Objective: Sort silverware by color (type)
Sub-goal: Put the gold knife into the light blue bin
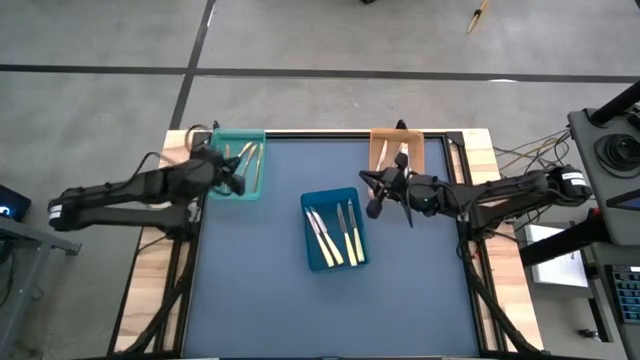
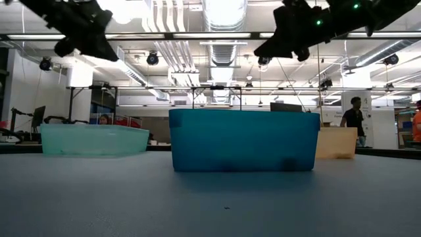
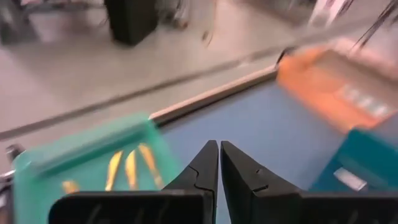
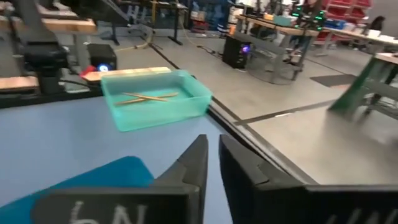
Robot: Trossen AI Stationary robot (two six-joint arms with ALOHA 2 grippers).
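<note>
Three trays stand on the blue table. The teal tray (image 1: 240, 134) at the far left holds gold-handled silverware (image 1: 248, 155), also seen in the left wrist view (image 3: 130, 168). The blue tray (image 1: 333, 192) in the middle holds several cream-handled pieces (image 1: 335, 232). The orange tray (image 1: 375, 150) at the far right holds pale pieces (image 1: 403, 158). My left gripper (image 3: 219, 146) hovers shut beside the teal tray's near edge, with nothing in it. My right gripper (image 4: 212, 142) hovers between the orange and blue trays, its fingers nearly together with nothing between them. Both hang high above the table in the low view.
Wooden strips (image 1: 170, 230) border the table on the left and right. Cables and control gear (image 1: 610, 160) stand off the right side. A person (image 2: 355, 118) stands far back in the room. Bare blue table (image 1: 330, 310) lies in front of the blue tray.
</note>
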